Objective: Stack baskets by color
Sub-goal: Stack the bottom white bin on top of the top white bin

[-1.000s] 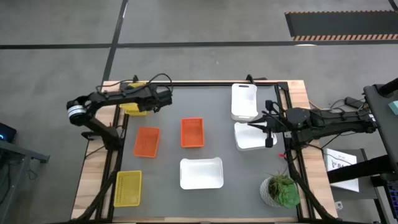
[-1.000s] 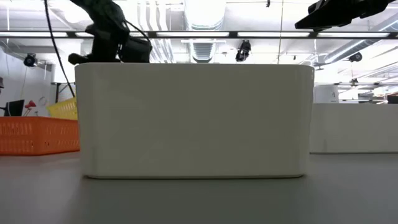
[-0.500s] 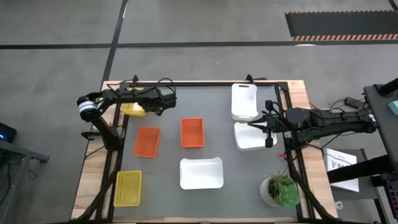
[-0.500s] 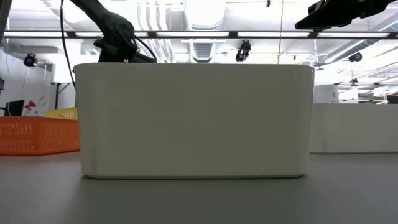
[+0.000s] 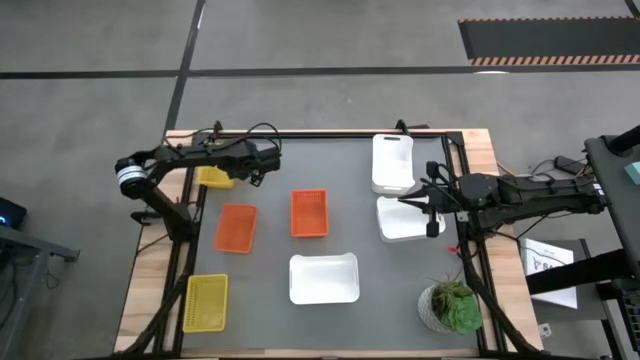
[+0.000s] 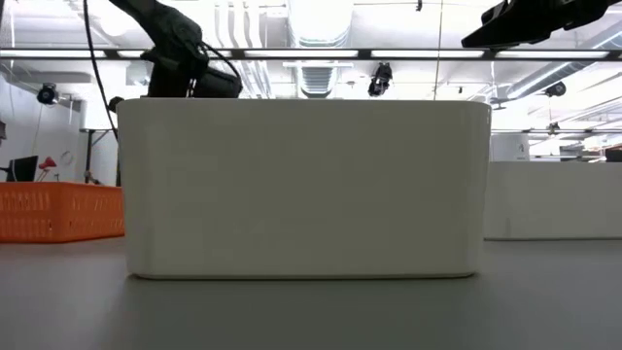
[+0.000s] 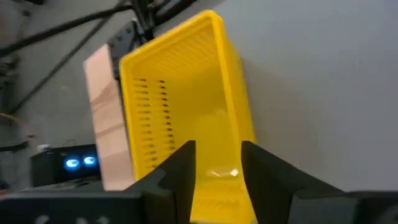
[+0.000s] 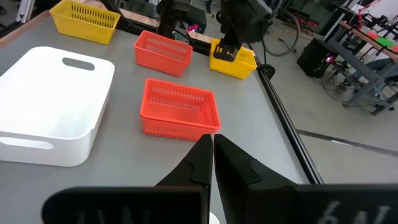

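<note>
Left pincer (image 7: 216, 163) parted narrowly above a yellow basket (image 5: 214, 177) at the table's (image 5: 350, 155) far-left corner, seemingly just clear of its rim; right pincer (image 8: 212, 155) pressed shut over the middle white basket (image 5: 403, 220).

I counted seven baskets on the grey mat. Far left, at the mat's edge, a yellow mesh basket (image 5: 213, 176) sat upright, open side up. A second yellow basket (image 5: 206, 302) lay at the near-left corner. Between them lay an orange mesh basket (image 5: 235, 228), and a second orange basket (image 5: 309, 213) just to its right, apart from it. A white round-cornered basket (image 5: 324, 278) sat near the front centre. On the right, a white basket with a handle slot (image 5: 393, 162) lay at the far side, and another white basket (image 5: 402, 219) lay just in front of it. None sat inside another.
</note>
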